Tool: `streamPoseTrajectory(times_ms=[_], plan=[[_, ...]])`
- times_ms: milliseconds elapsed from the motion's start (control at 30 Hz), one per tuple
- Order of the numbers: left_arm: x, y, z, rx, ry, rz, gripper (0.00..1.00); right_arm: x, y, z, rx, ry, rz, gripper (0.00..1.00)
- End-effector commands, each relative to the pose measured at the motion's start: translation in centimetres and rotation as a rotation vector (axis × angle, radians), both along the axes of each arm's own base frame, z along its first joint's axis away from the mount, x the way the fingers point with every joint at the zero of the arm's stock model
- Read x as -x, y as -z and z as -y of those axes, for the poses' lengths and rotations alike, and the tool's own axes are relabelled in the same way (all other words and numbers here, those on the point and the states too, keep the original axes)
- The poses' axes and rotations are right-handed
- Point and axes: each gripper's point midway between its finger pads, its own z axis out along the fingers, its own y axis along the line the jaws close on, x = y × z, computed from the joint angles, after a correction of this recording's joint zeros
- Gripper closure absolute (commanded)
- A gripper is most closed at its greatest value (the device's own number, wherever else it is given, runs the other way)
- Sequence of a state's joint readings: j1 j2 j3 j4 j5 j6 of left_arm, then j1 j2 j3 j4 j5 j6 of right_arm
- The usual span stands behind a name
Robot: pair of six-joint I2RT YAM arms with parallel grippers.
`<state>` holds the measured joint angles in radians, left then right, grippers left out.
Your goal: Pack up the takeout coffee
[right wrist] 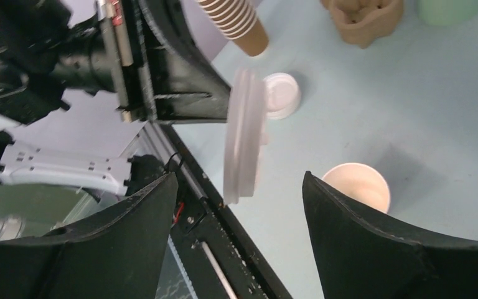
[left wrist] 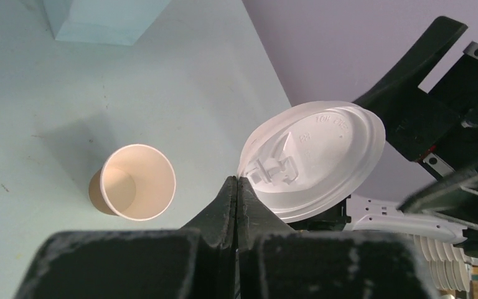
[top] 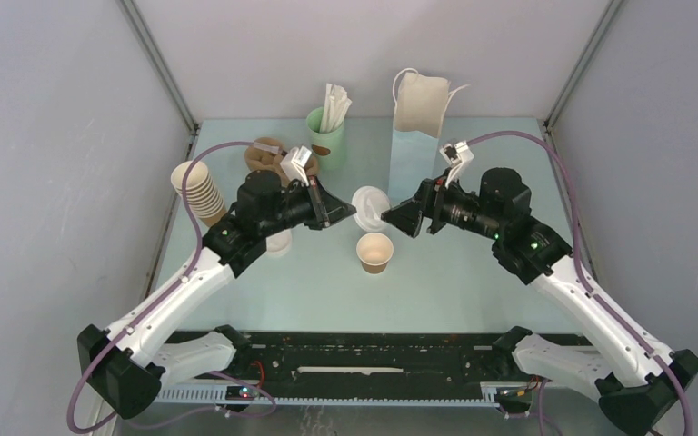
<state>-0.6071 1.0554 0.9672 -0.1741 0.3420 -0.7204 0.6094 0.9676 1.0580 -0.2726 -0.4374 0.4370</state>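
Top camera looking down, wrist cameras close, opposed, sharing lid

From my console both arms match. The left arm and right arm wear white moulded shells between black joint housings, with chunky black base blocks. The left cable and right cable are mauve and smooth-sheathed. A tiny green light glows on a black housing of each arm. The left tool and right tool are matt black, with broad, grainy, wedge-shaped fingers.
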Motion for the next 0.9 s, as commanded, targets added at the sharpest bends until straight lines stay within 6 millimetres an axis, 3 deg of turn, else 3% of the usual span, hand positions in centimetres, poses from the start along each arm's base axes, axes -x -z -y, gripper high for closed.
streamPoseTrajectory(times_ms=[0, 200, 333, 500, 700, 867], plan=[[-0.2, -2.2, -0.3, -0.005, -0.013, 0.076, 1.0, -2.3, -1.5, 0.6, -0.017, 0.115, 0.012, 0.21], [-0.3, -1.7, -0.6, -0.034, -0.021, 0.079, 1.0, -1.5, -1.2, -1.2, -0.052, 0.024, -0.042, 0.31], [-0.6, -1.4, -0.9, -0.061, -0.035, 0.102, 1.0, 0.3, -2.4, -1.2, -0.113, -0.077, -0.073, 0.22], [-0.7, -1.7, -1.2, -0.094, -0.026, 0.17, 1.0, 1.8, -3.5, -0.2, -0.153, -0.163, -0.089, 0.18], [-1.2, -1.9, -1.8, -0.165, -0.071, 0.178, 1.0, -0.3, -2.1, 0.2, -0.055, 0.025, -0.056, 0.24], [-2.2, -1.2, -3.6, -0.27, -0.194, 0.111, 1.0, -3.4, -0.7, 1.6, 0.206, 0.424, 0.056, 0.28]])
